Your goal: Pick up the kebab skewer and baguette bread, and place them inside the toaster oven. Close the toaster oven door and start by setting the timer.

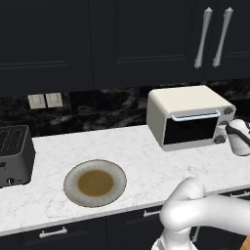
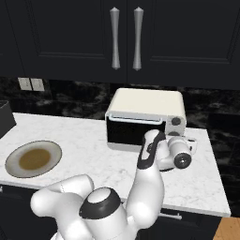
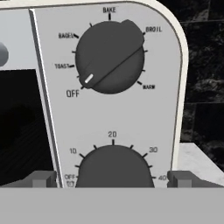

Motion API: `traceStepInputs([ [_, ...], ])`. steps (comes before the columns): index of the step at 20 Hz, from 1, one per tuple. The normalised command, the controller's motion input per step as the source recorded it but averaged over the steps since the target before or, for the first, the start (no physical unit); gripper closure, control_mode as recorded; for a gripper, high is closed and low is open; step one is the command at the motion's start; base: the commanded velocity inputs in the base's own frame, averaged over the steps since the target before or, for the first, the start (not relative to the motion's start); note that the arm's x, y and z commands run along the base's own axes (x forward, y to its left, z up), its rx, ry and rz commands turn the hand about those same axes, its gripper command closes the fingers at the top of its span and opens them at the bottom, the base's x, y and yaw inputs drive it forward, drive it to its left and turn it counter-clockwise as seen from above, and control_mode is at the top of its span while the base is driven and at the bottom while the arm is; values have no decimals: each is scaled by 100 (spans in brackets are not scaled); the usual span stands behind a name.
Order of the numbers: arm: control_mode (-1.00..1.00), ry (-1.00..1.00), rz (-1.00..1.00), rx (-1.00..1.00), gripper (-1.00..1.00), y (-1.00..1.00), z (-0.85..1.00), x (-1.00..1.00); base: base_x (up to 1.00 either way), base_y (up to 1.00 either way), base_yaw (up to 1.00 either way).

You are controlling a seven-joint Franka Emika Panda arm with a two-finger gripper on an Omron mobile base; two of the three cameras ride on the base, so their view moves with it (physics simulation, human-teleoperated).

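Claw (image 3: pixel 113 179) open, tips astride timer knob (image 3: pixel 113 168) on toaster oven (image 1: pixel 188 117), door shut.

One toaster oven (image 1: pixel 188 117), door shut; three knobs (image 3: pixel 110 57) on it. One plate (image 1: pixel 95 182), one slot toaster (image 1: pixel 14 154). Two cabinet handles (image 2: pixel 125 38).

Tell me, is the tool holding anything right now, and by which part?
Nothing is held. The tool is open, its fingertips flanking the timer knob of the toaster oven without gripping it.
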Motion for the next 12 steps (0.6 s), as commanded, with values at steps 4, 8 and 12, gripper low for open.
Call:
traceStepInputs([
  [4, -100, 0, 0, 0, -100, 0, -1, 1, 0, 0, 0],
  [8, -100, 0, 0, 0, -100, 0, -9, 0, 0, 0, 0],
  [12, -100, 0, 0, 0, -100, 0, -10, 0, 0, 0, 0],
])
